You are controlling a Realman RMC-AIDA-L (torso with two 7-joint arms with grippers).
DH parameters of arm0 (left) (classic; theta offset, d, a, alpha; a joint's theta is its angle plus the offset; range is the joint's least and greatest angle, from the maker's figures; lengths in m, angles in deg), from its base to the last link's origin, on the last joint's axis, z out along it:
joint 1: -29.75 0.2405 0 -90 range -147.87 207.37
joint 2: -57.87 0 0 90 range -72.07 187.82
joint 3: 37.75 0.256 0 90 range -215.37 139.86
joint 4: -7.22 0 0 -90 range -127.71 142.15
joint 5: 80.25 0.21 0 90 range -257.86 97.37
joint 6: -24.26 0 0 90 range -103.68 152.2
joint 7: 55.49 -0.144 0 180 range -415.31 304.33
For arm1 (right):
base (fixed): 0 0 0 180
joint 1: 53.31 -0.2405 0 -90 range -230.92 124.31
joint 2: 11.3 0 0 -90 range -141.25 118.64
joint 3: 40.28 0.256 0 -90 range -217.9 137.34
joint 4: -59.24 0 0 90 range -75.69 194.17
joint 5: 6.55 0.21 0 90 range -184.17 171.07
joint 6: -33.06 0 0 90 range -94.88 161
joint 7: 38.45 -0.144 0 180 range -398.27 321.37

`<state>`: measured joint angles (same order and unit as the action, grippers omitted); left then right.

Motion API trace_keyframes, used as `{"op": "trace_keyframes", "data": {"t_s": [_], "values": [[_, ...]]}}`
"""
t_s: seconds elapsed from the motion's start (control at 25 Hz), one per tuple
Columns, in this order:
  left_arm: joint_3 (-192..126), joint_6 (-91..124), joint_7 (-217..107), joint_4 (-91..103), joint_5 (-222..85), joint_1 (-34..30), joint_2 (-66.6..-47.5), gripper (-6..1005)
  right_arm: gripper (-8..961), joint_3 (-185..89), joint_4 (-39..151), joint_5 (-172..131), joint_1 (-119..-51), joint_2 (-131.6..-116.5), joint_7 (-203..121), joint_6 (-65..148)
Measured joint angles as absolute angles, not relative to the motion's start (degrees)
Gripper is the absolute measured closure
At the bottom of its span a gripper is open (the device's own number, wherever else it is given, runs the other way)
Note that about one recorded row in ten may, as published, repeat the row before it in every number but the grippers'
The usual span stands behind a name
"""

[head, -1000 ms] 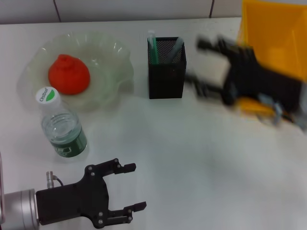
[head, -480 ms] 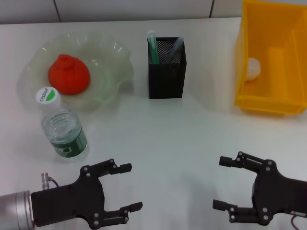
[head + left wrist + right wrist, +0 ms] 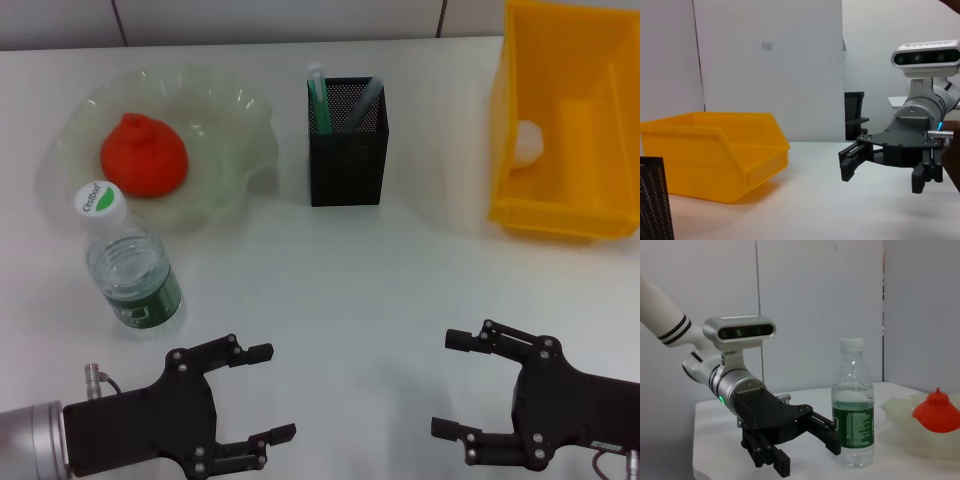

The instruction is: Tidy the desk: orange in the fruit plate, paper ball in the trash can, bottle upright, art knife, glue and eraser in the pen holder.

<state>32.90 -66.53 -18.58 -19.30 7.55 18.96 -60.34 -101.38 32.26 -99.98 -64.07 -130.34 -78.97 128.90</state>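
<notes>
Head view, hidden: white crumpled paper ball (image 3: 528, 141) partly behind bright-yellow plastic trash can (image 3: 566, 218) wall.
Grippers: left gripper (image 3: 263, 393), right gripper (image 3: 452, 383) spread, empty, nearer than trash can.

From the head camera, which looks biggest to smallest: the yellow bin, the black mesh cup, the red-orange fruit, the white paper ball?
1. Yellow plastic bin
2. Black mesh cup
3. Red-orange fruit, looking only slightly smaller than the cup
4. White crumpled paper ball

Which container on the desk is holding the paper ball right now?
The yellow trash can: the paper ball lies inside it. The fruit plate holds the orange.
</notes>
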Motion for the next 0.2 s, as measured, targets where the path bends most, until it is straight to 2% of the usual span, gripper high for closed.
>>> {"op": "trace_keyframes", "data": {"t_s": [0.2], "values": [[32.8, -66.5, -18.6, -19.1, 7.5, 19.1, -60.40, 225, 112, -101.3, 32.6, -100.0, -64.1, -130.32, -78.9, 128.9]]}}
